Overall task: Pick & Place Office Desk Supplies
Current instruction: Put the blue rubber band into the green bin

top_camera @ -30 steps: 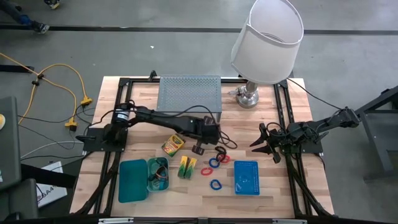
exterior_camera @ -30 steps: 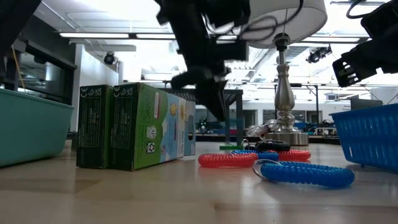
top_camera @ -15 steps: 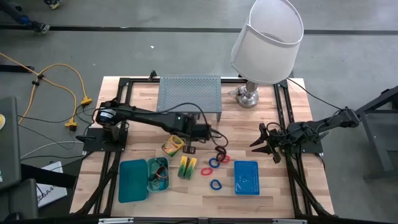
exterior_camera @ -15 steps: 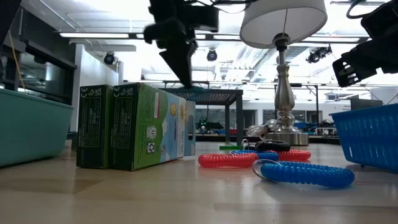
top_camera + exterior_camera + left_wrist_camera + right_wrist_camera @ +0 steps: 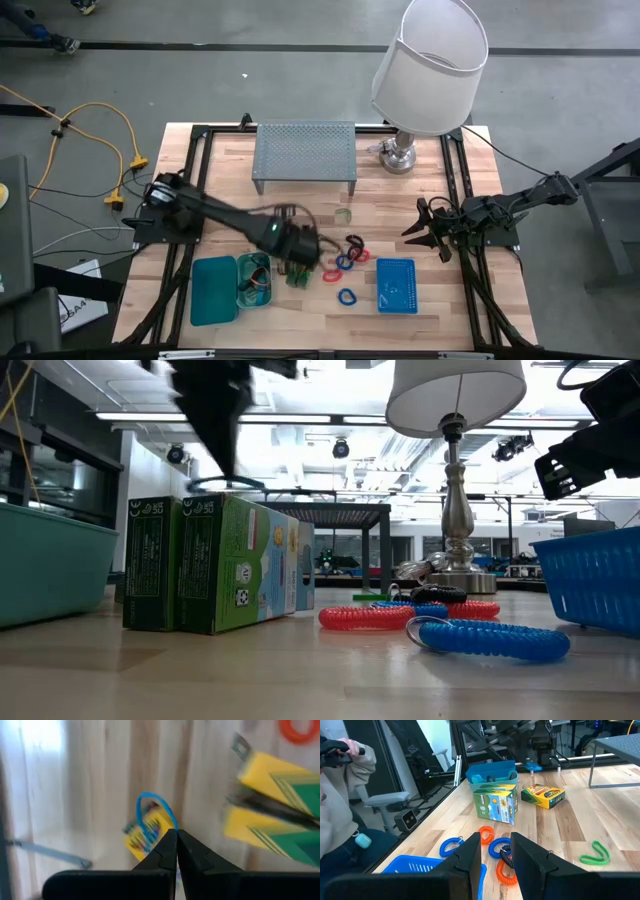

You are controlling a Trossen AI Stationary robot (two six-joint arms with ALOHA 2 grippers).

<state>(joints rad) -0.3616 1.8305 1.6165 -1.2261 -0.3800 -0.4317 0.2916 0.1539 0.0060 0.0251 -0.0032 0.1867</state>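
Note:
My left gripper (image 5: 295,255) is shut on a thin blue band loop (image 5: 149,802). It hangs above the yellow-green blocks (image 5: 301,271), beside the teal tray (image 5: 254,282). The crayon box (image 5: 144,838) lies on the table below the loop; in the high view the arm covers it. Red, blue and black coil loops (image 5: 347,262) lie between the blocks and the blue mesh basket (image 5: 397,285). My right gripper (image 5: 496,851) waits open at the table's right side (image 5: 425,232), touching nothing. My left gripper pinches the thin blue band loop by one point of its rim (image 5: 169,818) between the tips of its two fingers. The fingers slant steeply down from above. The loop (image 5: 225,485) hangs clear of the table, just above the tops of the blocks.
A teal lid (image 5: 213,290) lies left of the tray. A pale green band (image 5: 344,214) lies on the wood near the middle. The grey perforated shelf (image 5: 305,152) and the lamp (image 5: 428,65) stand at the far edge. A person (image 5: 342,780) sits beyond the table.
My left gripper has stayed shut and carried the thin loop from beside the coil loops toward the table's left and near edge, to above the blocks. It rose a little and rolled about its own axis on the way.

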